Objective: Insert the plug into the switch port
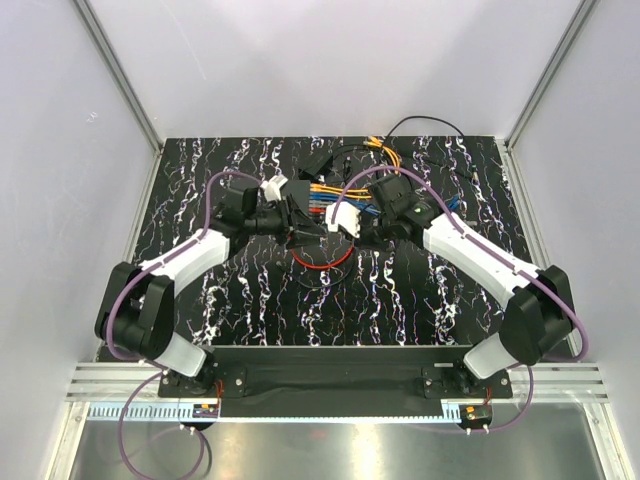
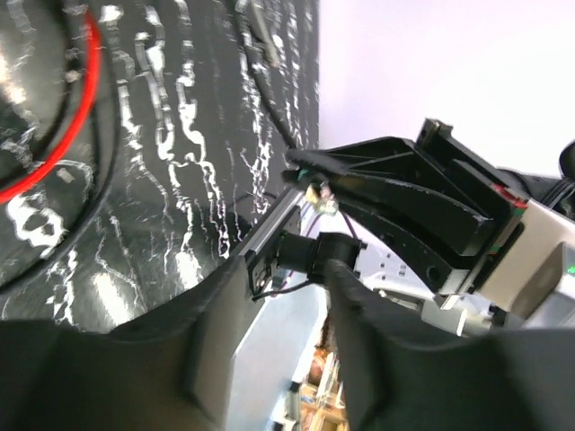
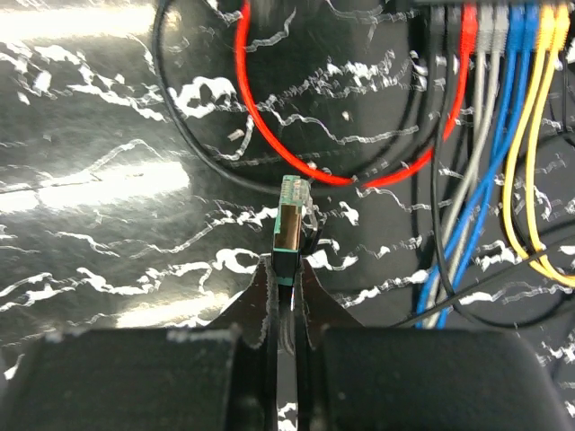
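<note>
My right gripper (image 3: pixel 287 269) is shut on the plug (image 3: pixel 289 220), a clear-tipped connector with a metal shell and green boot. It sticks straight out past the fingertips, just above the table. The switch (image 1: pixel 301 207) is a small black box at table centre, with coloured cables (image 1: pixel 322 199) entering its right side. In the top view the right gripper (image 1: pixel 345 226) sits just right of the switch. My left gripper (image 1: pixel 283 219) is at the switch's front edge. In the left wrist view its jaws (image 2: pixel 287 305) stand apart, with only background between them.
A red cable loop (image 1: pixel 320 258) lies on the black marbled table (image 1: pixel 250 300) in front of the switch and shows in the right wrist view (image 3: pixel 269 135). Blue, yellow and grey cables (image 3: pixel 503 135) run along the right. More cables and connectors (image 1: pixel 385 148) lie at the back.
</note>
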{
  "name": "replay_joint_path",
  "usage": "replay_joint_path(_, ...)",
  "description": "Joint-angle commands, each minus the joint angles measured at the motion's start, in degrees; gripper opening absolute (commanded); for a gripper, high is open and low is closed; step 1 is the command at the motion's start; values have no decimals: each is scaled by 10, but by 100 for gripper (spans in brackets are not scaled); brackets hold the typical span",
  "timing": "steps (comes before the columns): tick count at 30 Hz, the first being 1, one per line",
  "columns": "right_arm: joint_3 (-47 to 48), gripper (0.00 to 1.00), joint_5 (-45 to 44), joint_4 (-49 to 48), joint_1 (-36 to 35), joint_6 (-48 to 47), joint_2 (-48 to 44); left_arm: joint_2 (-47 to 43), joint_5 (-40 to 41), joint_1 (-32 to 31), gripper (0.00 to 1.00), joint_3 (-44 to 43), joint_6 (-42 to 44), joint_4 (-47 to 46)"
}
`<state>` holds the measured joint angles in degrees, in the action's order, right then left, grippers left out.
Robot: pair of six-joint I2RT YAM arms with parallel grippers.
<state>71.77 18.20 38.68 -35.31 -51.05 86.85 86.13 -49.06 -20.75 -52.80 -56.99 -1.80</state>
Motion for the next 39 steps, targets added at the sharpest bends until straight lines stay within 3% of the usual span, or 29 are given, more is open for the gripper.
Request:
replay_joint_path(1, 36, 0, 41, 19, -8, 23, 5, -1, -38, -6, 40, 15, -10, -116)
replay_joint_path(5, 0, 0, -26, -41, -20, 30, -13, 6, -43, -6, 36, 23, -11, -117)
replay_joint_path(14, -127, 0, -144, -248, -62, -63, -62, 31, -53, -34, 58, 21, -69, -136)
replay_joint_path(24, -127, 0, -126, -243, -71, -61, -67, 59, -46, -49, 62, 13, -82, -120)
replay_joint_path(39, -118, 0, -85, -200, -73, -75, -76, 48, -48, -49, 61, 31, -109, -193)
